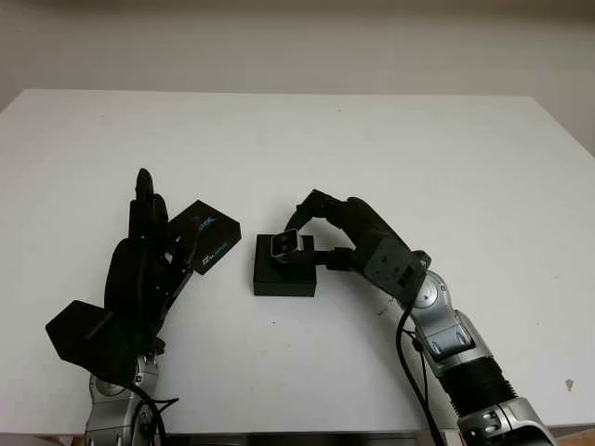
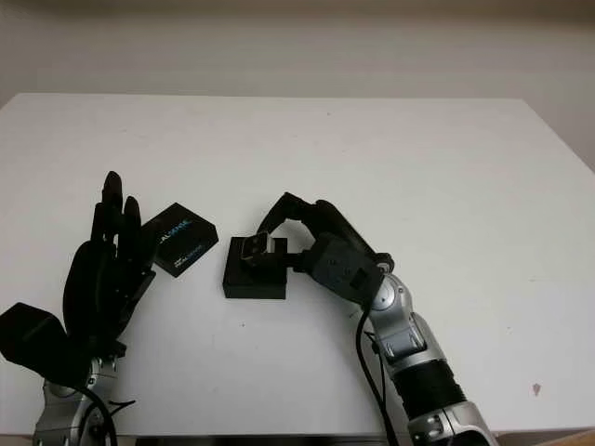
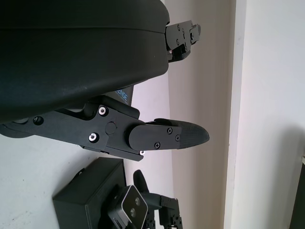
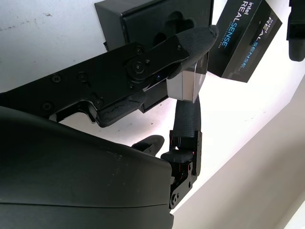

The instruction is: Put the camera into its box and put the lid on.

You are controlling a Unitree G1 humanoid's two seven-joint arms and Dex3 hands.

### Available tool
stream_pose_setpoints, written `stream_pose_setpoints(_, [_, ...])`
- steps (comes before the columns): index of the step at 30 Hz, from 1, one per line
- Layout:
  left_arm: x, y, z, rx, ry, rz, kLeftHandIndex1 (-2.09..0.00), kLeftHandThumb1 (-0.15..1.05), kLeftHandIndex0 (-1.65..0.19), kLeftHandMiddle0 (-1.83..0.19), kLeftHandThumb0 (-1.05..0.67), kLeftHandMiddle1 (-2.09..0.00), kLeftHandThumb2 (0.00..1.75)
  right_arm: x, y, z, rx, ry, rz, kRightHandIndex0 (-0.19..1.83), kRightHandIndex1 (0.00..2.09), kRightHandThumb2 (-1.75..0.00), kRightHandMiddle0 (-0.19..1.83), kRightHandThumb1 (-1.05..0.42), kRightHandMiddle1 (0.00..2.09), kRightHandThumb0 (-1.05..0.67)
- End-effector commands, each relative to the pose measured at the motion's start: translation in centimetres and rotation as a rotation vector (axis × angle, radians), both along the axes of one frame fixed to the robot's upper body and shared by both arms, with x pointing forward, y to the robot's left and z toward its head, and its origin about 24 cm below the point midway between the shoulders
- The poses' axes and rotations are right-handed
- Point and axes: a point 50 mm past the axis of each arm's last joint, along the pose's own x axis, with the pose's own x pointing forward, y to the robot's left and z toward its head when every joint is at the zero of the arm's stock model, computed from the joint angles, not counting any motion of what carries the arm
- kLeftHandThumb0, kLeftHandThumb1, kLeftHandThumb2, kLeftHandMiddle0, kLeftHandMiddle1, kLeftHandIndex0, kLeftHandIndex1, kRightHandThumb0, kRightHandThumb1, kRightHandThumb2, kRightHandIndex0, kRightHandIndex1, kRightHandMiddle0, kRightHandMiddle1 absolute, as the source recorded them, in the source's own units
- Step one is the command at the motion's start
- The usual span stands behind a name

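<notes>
Our right robot hand [image 1: 311, 237] grips the camera [image 1: 284, 243] over the box [image 1: 284, 267] for insertion; our open left robot hand [image 1: 149, 243] waits beside the lid [image 1: 208, 235].

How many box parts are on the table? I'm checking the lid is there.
2: the open box base at centre, under the right hand holding the camera; the lid beside the open left hand.

Cameras: one, a small silver camera [image 1: 284, 243]
Boxes: one, an open black box [image 1: 284, 276]
Lids: one, a black lid printed "Intel RealSense" [image 1: 210, 236]
Tables: one, a white table [image 1: 372, 149]
Robot hands: two, a left hand [image 1: 149, 246] and a right hand [image 1: 321, 230]
</notes>
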Motion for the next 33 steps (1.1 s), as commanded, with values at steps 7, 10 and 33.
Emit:
stream_pose_setpoints(7, [0.1,0.0,0.5,0.017,-0.018,-0.003,-0.05,1.05,0.17,0.14,-0.51,-0.05,0.33,0.0,0.4,0.2,0.011,-0.01,0.018,0.31,0.33,-0.06,0.41,-1.01,1.71,-0.43])
stream_pose_setpoints(10, [0.0,0.0,0.5,0.016,-0.018,-0.002,-0.06,1.05,0.17,0.14,-0.51,-0.06,0.33,-0.1,0.7,0.1,0.012,-0.006,0.019,0.32,0.33,-0.05,0.41,-1.01,1.71,-0.43])
stream_pose_setpoints(33, [-0.2,0.1,0.4,0.021,-0.017,0.001,-0.06,1.05,0.17,0.13,-0.51,-0.05,0.34,-0.5,1.6,-1.2,0.014,0.02,0.031,0.32,0.31,-0.05,0.36,-1.01,1.67,-0.38])
